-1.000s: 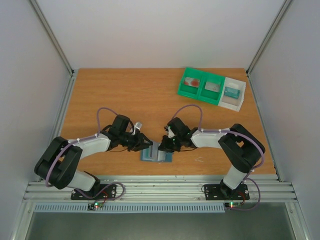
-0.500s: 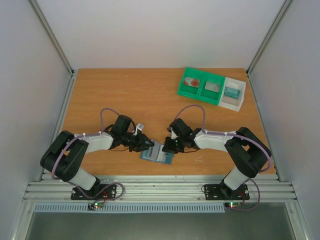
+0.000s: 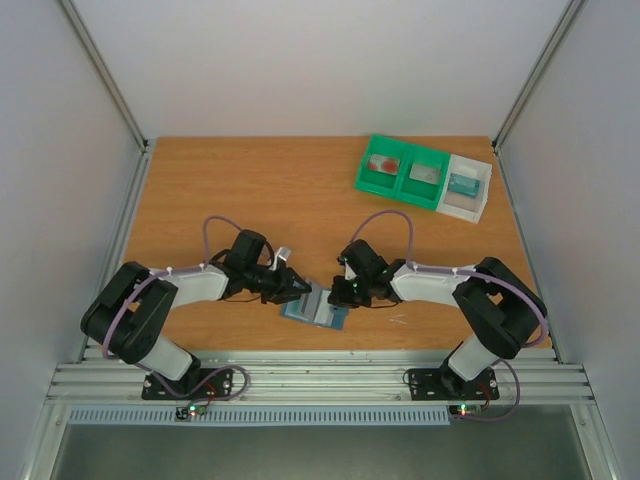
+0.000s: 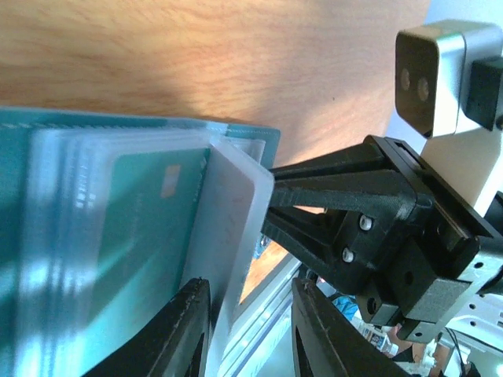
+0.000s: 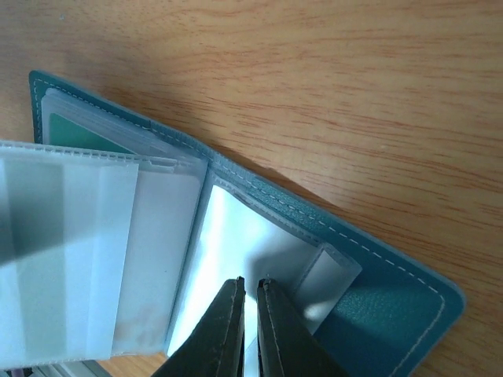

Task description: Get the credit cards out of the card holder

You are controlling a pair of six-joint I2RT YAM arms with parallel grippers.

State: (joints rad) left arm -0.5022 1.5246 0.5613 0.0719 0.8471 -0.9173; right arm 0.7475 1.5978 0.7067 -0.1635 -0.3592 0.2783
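**Desk:** Card holder [image 3: 315,312] lies open near the front edge of the wooden table [image 3: 250,190], between the two arms. What's the hold?

**Photographer:** Left gripper [image 4: 251,289]: jaws apart, straddling the rim of a clear sleeve [image 4: 234,224] that juts from the stack. Right gripper [image 5: 251,283]: fingers drawn almost together, tips down on a clear pocket of the other leaf. Whether any plastic is nipped between them, I cannot tell.

**Desk:** What could go wrong?

**Photographer:** Three things, I'd judge. The sleeves look snug, so a pull on one may drag the whole holder along unless the right arm pins it. It sits close enough to the table's edge to slide off. Closing the left jaws may catch the sleeve and crease or tear it. And the grippers work nearly nose to nose, so a loose swing could knock them together.

**Desk:** Materials?

**Photographer:** Slate-teal cover, soft-looking, with pale stitching round a rounded corner. Inside is a fan of clear plastic sleeves [image 5: 86,251], glossy and overlapping. A green card [image 4: 145,236] with a small chip square shows through them. The jutting sleeve is thin and bendy.

**Desk:** Anything out?

**Photographer:** One red card [image 3: 384,163] rests in the left compartment of the green tray [image 3: 398,196], well apart at the far right.
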